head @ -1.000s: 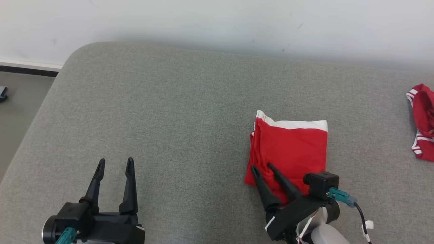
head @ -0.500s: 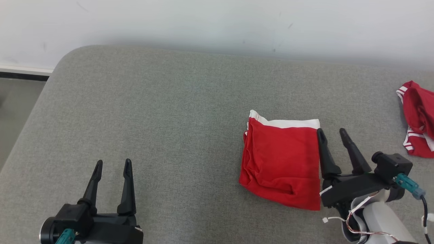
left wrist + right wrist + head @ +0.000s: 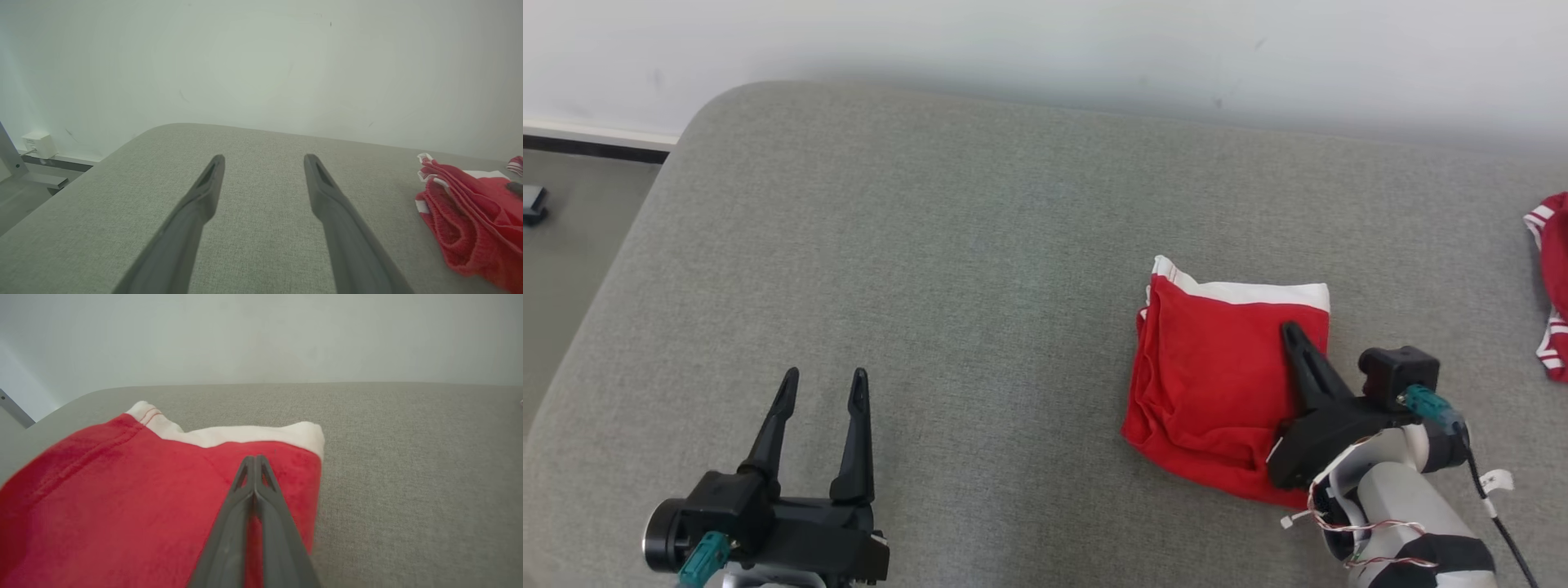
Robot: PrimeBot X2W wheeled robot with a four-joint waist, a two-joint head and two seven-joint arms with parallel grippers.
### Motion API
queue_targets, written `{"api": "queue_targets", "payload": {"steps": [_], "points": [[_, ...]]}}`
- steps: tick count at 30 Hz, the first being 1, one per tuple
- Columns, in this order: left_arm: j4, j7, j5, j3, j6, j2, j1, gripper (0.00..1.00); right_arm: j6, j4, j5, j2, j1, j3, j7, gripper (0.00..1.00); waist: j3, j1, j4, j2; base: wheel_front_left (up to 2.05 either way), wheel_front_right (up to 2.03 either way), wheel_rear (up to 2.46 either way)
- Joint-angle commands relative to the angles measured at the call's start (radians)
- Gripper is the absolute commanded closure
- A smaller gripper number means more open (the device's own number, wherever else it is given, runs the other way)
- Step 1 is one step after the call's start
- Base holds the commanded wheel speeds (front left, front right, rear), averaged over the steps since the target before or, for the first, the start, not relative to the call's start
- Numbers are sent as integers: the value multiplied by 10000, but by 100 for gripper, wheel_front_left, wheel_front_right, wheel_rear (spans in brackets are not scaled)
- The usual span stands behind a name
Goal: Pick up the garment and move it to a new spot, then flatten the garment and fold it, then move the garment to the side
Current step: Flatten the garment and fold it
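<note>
Against pale wall (image 3: 1045, 41), grey fabric surface (image 3: 947, 261), red garment (image 3: 1217, 384), possibly wall socket (image 3: 39, 143)

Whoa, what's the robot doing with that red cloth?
It is tidying clothes. A red garment with a white band lies folded on the gray cushion. The right gripper is shut and lies over the garment's right side; whether it pinches any cloth is hard to tell. The left gripper hovers open over bare cushion, away from it. A second red garment sits at the far right edge.
</note>
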Motion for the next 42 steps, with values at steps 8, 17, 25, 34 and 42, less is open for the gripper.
{"api": "queue_targets", "payload": {"steps": [8,17,25,34,42], "points": [[71,-31,-90,-43,16,-9,-141,0,-23,-715,-233,787,541,620,-50,100,131,-1,430,-1,0,0,0],[109,-31,-149,-206,16,-11,-229,0,-23,-1411,519,980,1078,1867,-50,100,178,-1,597,-1,0,0,0],[148,-31,-123,-313,16,-8,-307,0,-23,-1539,1099,980,876,2653,-51,100,142,-1,456,-1,0,0,0],[77,-31,84,-72,16,53,-31,0,-23,-2816,487,701,1085,1259,-52,100,-150,-1,-440,-1,0,0,0],[-19,-31,219,182,16,153,213,0,-23,-3979,35,92,1846,96,-52,100,-423,-1,-1304,-1,0,0,0]]}}
